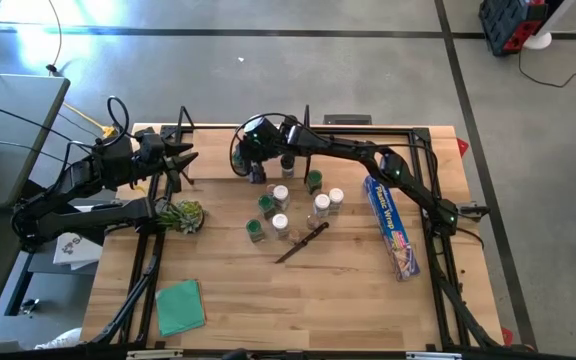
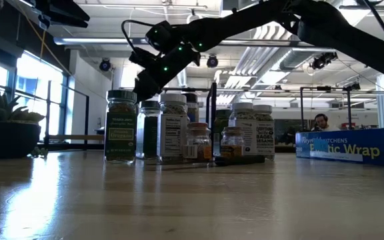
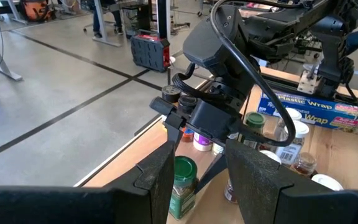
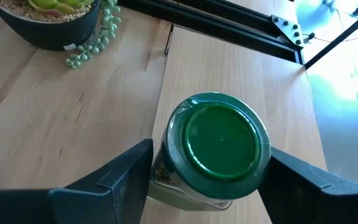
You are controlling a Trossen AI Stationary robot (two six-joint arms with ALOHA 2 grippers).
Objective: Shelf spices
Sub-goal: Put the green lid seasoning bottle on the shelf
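Several spice jars [image 1: 288, 205] with white or green caps stand bunched at the table's middle. Apart from them, toward the far left, one green-capped jar [image 4: 219, 140] stands upright on pale wood, its base hidden beneath it. My right gripper [image 4: 210, 158] reaches over from the right and is part open around this jar. The shelf's plank [image 2: 65, 138] and black upright rods [image 2: 213, 113] show behind the jars in the low view. My left gripper [image 3: 197, 174] waits open over the table's far left, with nothing between its fingers. My right gripper has the green-capped jar between its two fingers, one finger [image 4: 143, 163] at one side just below the cap and the other [image 4: 281, 163] at the opposite side by the cap's rim [image 4: 263, 149]. The fingers slant down from above. The jar stands upright.
A potted succulent [image 1: 183, 215] sits at the left, close to the jar between my right gripper's fingers. A dark-handled knife [image 1: 303, 242] lies near the jars. A long blue wrap box [image 1: 393, 225] lies at the right, a green cloth [image 1: 180, 305] at the near left. A person [image 2: 321, 122] sits far behind.
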